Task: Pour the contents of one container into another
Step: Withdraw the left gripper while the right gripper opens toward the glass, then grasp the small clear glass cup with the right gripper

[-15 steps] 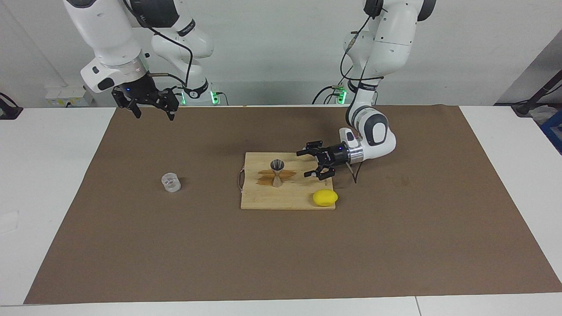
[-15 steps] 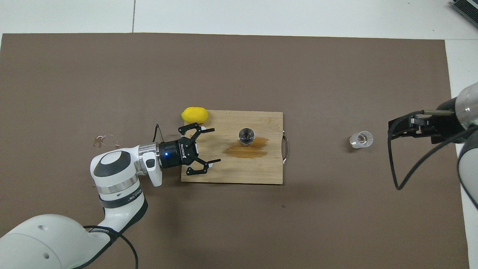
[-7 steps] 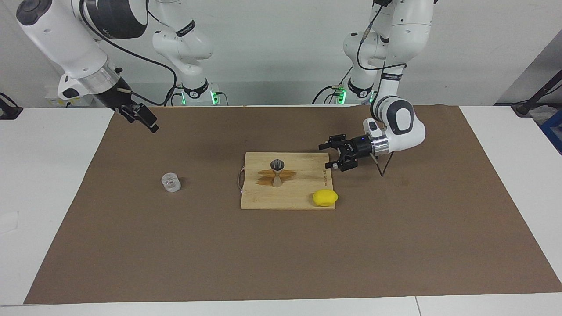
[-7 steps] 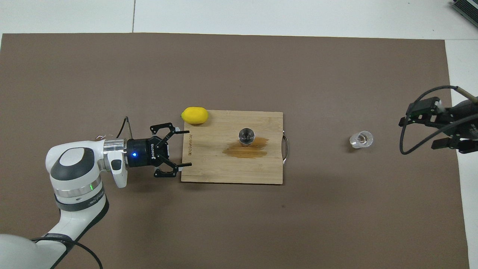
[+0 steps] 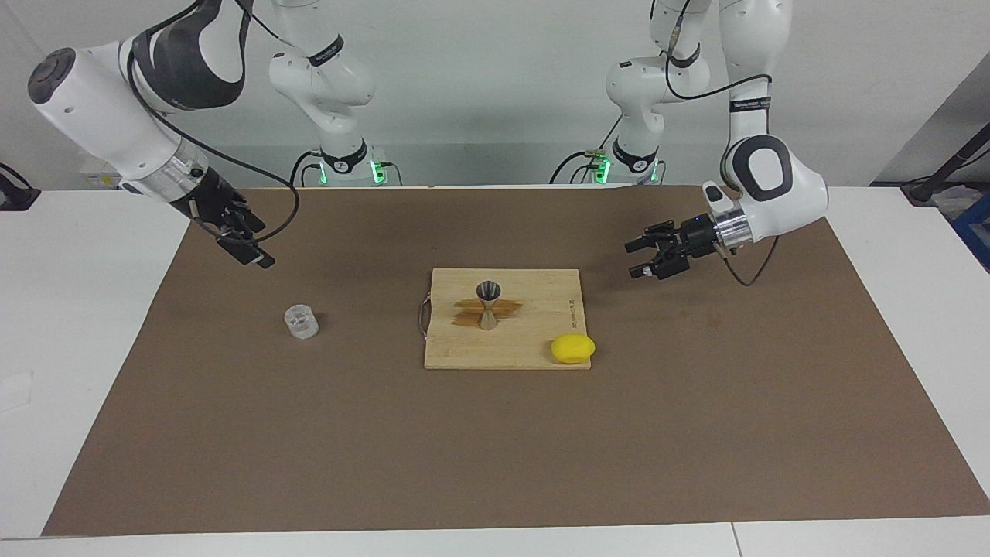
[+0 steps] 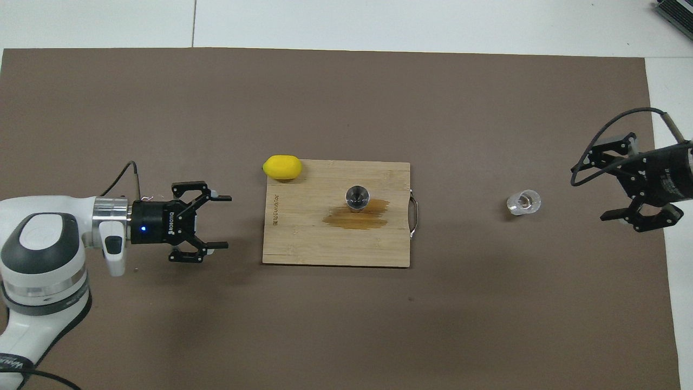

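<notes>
The clear cup (image 5: 301, 321) (image 6: 523, 202) stands upright on the brown mat toward the right arm's end. The steel jigger (image 5: 488, 304) (image 6: 357, 196) stands upright on the wooden board (image 5: 495, 352) (image 6: 325, 249). My right gripper (image 5: 251, 247) (image 6: 590, 192) is open and empty, raised over the mat's edge, apart from the cup on its right-arm side. My left gripper (image 5: 630, 261) (image 6: 227, 222) is open and empty, held level over the mat, off the board toward the left arm's end.
A yellow lemon (image 5: 573, 348) (image 6: 282, 167) lies at the board's corner farther from the robots, toward the left arm's end. A brown wet stain (image 5: 472, 309) (image 6: 357, 218) marks the board beside the jigger. The board has a wire handle (image 6: 414, 216) facing the cup.
My left gripper has drawn back off the board toward the left arm's end. My right gripper has come down a little and turned near the mat's edge. Cup and jigger have not moved.
</notes>
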`<state>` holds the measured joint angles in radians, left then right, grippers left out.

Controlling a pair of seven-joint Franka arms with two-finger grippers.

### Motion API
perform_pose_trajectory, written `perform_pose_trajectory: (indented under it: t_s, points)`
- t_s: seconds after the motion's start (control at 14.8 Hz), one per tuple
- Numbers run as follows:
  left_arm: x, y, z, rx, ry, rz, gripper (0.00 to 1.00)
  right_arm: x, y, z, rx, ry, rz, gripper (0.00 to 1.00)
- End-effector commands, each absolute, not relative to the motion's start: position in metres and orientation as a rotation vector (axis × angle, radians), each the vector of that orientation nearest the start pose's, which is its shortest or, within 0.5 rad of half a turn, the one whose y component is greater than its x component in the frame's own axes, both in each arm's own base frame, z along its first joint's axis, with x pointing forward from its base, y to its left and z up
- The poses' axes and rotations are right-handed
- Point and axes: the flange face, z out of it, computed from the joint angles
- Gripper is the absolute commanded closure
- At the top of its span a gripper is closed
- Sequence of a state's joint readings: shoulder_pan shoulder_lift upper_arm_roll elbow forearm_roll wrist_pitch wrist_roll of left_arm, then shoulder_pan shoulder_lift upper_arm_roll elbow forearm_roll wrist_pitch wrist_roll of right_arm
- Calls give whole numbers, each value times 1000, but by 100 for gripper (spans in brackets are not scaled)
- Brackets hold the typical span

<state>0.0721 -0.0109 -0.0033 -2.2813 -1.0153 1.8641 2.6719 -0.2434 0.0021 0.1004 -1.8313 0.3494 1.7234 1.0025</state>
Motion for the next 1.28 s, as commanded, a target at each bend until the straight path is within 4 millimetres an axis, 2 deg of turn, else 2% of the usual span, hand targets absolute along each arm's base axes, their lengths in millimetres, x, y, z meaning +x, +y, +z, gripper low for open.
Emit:
perform_pose_trajectory:
  t_s: [0.0,0.13,0.27,0.4,0.61,0.81,0.88,0.94,1.21]
  points:
    - [494,-2,386,1176,-2212,917,0,562,-71,485,-2149,1780,454,0]
    - [497,21,401,1153,-2286,833,0,566,-95,459,-2078,1829,507,0]
    - [502,40,418,1129,-2357,752,0,572,-107,428,-2085,1816,554,0]
    - [505,58,437,1110,-2421,666,0,575,-124,403,-2071,1813,560,0]
    - [515,89,472,1105,-2530,547,0,576,-140,373,-2015,1857,553,0]
    - [519,121,504,1141,-2632,438,0,575,-160,315,-1982,1795,633,0]
    - [519,124,511,1142,-2653,408,0,576,-161,301,-1969,1771,654,0]
    - [519,126,521,1149,-2676,396,0,577,-161,295,-1961,1771,649,0]
    - [526,120,561,1166,-2772,309,0,574,-148,284,-1939,1765,682,1]
